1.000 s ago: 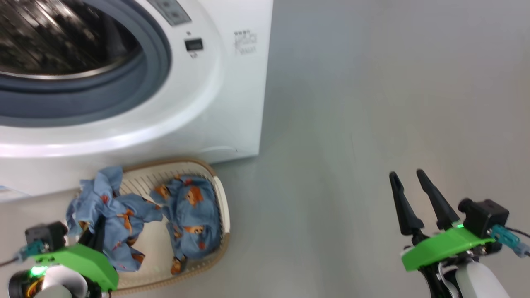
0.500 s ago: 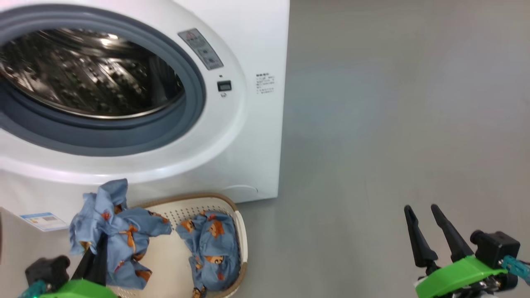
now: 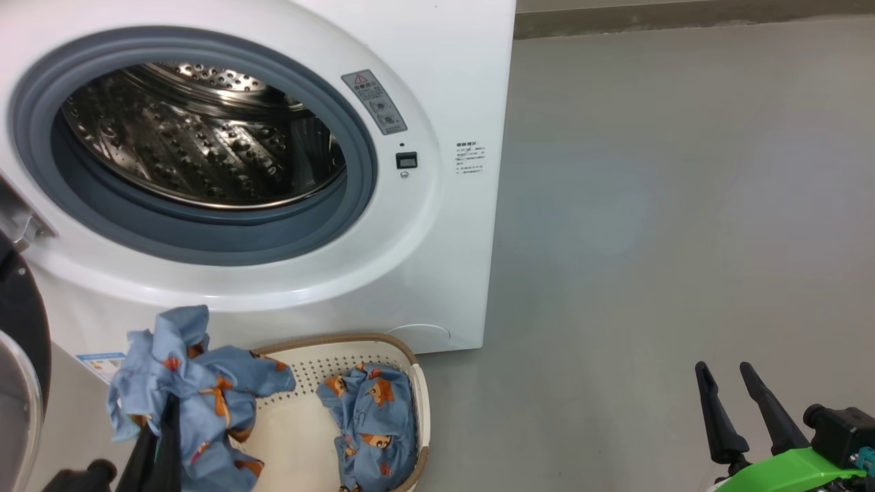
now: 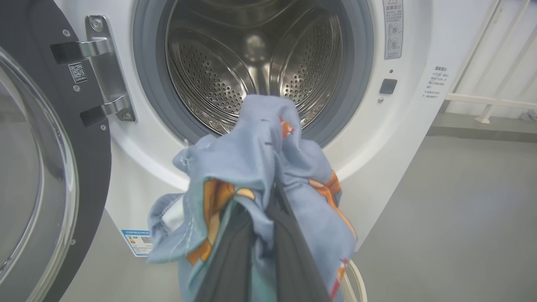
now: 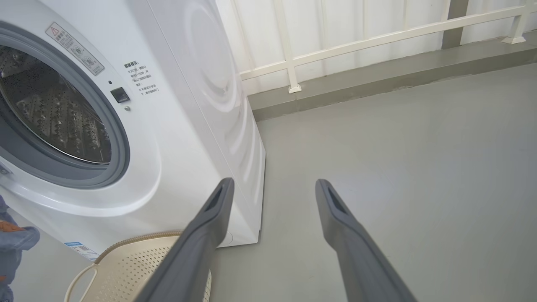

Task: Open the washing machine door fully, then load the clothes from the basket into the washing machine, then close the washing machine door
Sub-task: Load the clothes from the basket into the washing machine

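Observation:
The white washing machine [image 3: 437, 260] stands with its steel drum [image 3: 205, 150] exposed. Its door [image 3: 24, 328], black-rimmed with clear glass, hangs swung out at the left; the left wrist view shows the door [image 4: 90, 167] on its hinge. My left gripper [image 4: 268, 201] is shut on one blue bear-print garment [image 4: 251, 142], held up in front of the drum opening. From the head, this garment [image 3: 198, 376] hangs over the left end of the cream basket [image 3: 342, 339]. The second garment [image 3: 372, 424] lies in the basket's right end. My right gripper [image 3: 723, 370] is open above bare floor.
A blue label sticker [image 3: 102, 363] is on the washer's lower front. Grey floor [image 3: 649, 239] spreads to the right of the machine. A white railing [image 5: 356, 42] and a low kerb [image 5: 377, 88] run behind it. The basket [image 5: 138, 268] sits against the washer's base.
The head camera has tilted upward, bringing the drum and door into view. My left gripper has lifted its garment higher out of the basket. The right gripper stays open.

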